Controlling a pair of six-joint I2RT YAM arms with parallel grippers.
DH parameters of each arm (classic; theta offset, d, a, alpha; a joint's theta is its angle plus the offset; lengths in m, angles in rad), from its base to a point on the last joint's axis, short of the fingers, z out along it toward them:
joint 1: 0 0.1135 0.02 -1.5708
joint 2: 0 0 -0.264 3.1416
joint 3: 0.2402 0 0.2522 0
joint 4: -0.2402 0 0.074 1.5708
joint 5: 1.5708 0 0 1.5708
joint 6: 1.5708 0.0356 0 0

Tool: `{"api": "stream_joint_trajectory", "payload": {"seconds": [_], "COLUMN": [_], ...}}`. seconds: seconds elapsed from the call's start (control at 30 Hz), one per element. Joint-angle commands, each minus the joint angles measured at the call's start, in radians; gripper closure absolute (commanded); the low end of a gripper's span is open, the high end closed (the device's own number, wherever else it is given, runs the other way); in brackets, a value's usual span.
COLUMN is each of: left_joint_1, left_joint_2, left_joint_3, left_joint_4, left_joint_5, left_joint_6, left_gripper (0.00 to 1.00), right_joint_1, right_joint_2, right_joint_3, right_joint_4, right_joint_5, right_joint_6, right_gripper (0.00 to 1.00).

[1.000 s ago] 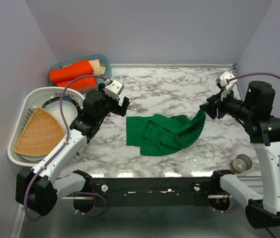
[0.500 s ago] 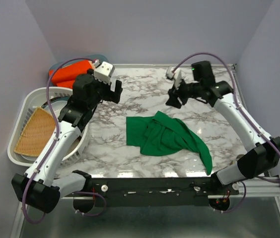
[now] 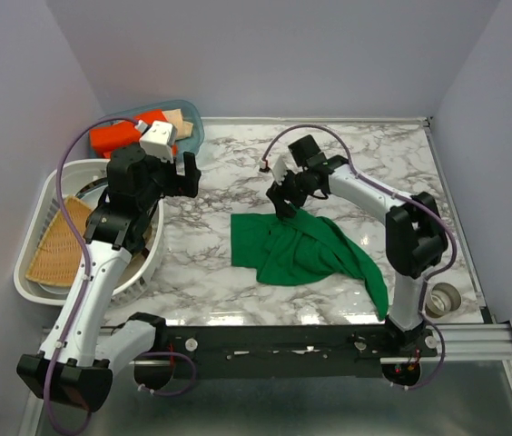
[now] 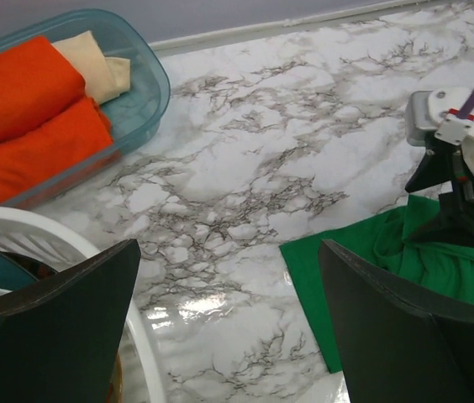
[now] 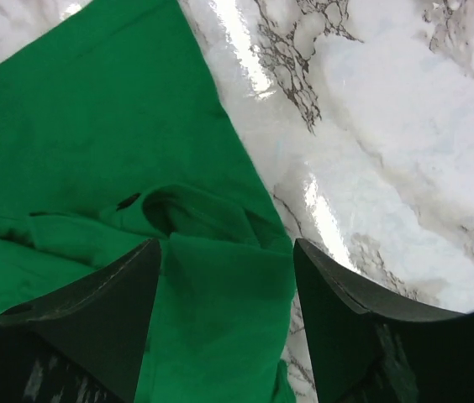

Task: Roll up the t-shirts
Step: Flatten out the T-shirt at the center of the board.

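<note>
A crumpled green t-shirt [image 3: 306, 252] lies in the middle of the marble table, one strip trailing to the front right. It shows in the left wrist view [image 4: 405, 260] and covers much of the left half of the right wrist view [image 5: 136, 193]. My right gripper [image 3: 283, 207] is open, its jaws just above the shirt's rear folds [image 5: 220, 319], holding nothing. My left gripper [image 3: 186, 175] is open and empty, raised over the table's left side, well left of the shirt.
A teal bin [image 3: 186, 123] with rolled orange cloth [image 3: 124, 136] stands at the back left. A white basket [image 3: 49, 195] with a wicker piece [image 3: 56, 241] sits at the left. A tape roll [image 3: 444, 298] lies at the front right.
My right gripper let go of the shirt's end, which dropped to the front right, then swung left and down over the shirt's rear. My left arm rose and drew back left.
</note>
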Motion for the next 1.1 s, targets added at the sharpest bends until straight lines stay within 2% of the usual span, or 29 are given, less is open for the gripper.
{"api": "stream_joint_trajectory", "payload": {"seconds": [0.0, 0.33, 0.63, 0.87, 1.07], "left_joint_1": [0.019, 0.079, 0.185, 0.22, 0.262], "left_joint_2": [-0.026, -0.006, -0.026, -0.043, -0.055], "left_joint_3": [-0.043, -0.063, -0.099, -0.131, -0.142], "left_joint_4": [-0.027, -0.042, -0.039, -0.036, -0.039], "left_joint_5": [0.07, 0.111, 0.149, 0.166, 0.18], "left_joint_6": [-0.039, -0.058, -0.082, -0.093, -0.105], "left_gripper": [0.01, 0.01, 0.01, 0.01, 0.01], "right_joint_1": [0.006, 0.159, 0.193, 0.216, 0.224], "right_joint_2": [0.105, 0.391, 0.587, 0.589, 0.567], "right_joint_3": [0.132, 0.419, 0.69, 0.657, 0.648], "right_joint_4": [0.037, 0.003, -0.155, -0.173, -0.138], "right_joint_5": [0.036, 0.077, 0.131, 0.113, 0.108], "right_joint_6": [-0.008, -0.13, -0.19, -0.252, -0.232], "right_gripper": [0.29, 0.4, 0.45, 0.45, 0.45]}}
